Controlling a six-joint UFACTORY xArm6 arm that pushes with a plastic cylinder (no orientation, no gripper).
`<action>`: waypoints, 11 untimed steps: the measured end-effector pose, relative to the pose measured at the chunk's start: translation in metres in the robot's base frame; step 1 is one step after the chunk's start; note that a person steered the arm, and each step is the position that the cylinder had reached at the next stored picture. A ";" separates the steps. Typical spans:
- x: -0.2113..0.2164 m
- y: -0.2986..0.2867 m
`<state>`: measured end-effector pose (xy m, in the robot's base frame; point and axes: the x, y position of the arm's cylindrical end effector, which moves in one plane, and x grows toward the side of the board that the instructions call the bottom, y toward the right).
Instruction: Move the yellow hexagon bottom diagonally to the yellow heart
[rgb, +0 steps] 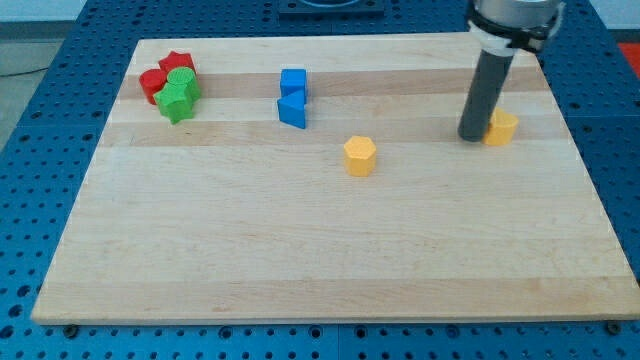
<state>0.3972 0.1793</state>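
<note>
My tip (471, 137) — the lower end of a straight dark rod — rests on the pale wooden tabletop (300, 250) towards the view's right, pressed right beside a small yellow block (501, 128), which sits at the tip's right and looks to be touching it. This arm has no fingers at all, so nothing is held or clamped; the rod can only shove things along the surface.

The small yellow hexagonal block (360, 155) lies near the middle of the tabletop, well apart from my tip and to the view's left of it, a little lower in the view. The yellow block beside my tip I take to be the yellow heart, though the rod hides part of it and its shape is hard to make out.

Off to the view's left, clear of all this, stand two blue blocks (292, 98) stacked close together, and in the top left corner a huddle of red blocks (165, 75) with a green star-like block (180, 95).

As for progress: the hexagon sits away from the heart, not yet tucked diagonally below it, and my tip is not against the hexagon. I judge the real push is yet to begin — the tip would need to get round to the hexagon's left side and drive it rightward.
</note>
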 end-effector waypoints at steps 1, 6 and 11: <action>0.001 0.002; 0.042 -0.234; 0.046 -0.057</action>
